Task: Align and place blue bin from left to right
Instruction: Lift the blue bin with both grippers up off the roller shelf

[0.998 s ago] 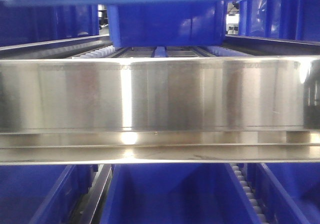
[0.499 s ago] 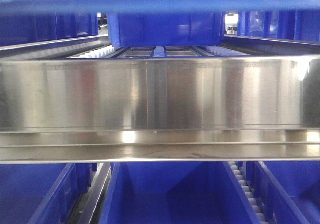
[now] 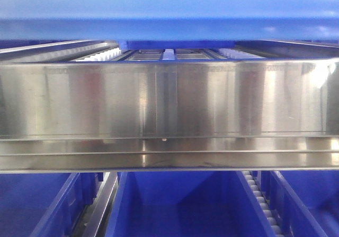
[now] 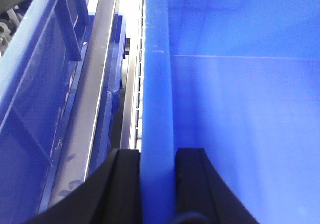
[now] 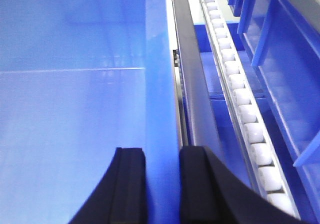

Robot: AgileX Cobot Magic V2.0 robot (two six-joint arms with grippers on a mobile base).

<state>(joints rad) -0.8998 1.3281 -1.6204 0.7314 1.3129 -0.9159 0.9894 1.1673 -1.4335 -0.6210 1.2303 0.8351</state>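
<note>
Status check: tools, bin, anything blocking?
Left tool shut on left wall of blue bin; right tool on right wall. Bin above steel rail. Roller lane beyond still visible.

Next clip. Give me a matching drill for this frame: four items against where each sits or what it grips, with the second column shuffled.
1. left gripper
2. right gripper
3. steel beam
4. white roller track

A. runs alongside, right of the blue bin
B. shut on the blue bin's left wall
C. spans the front view below the blue bin
D. shut on the blue bin's right wall

Pairs: 1-B, 2-D, 3-C, 4-A
</note>
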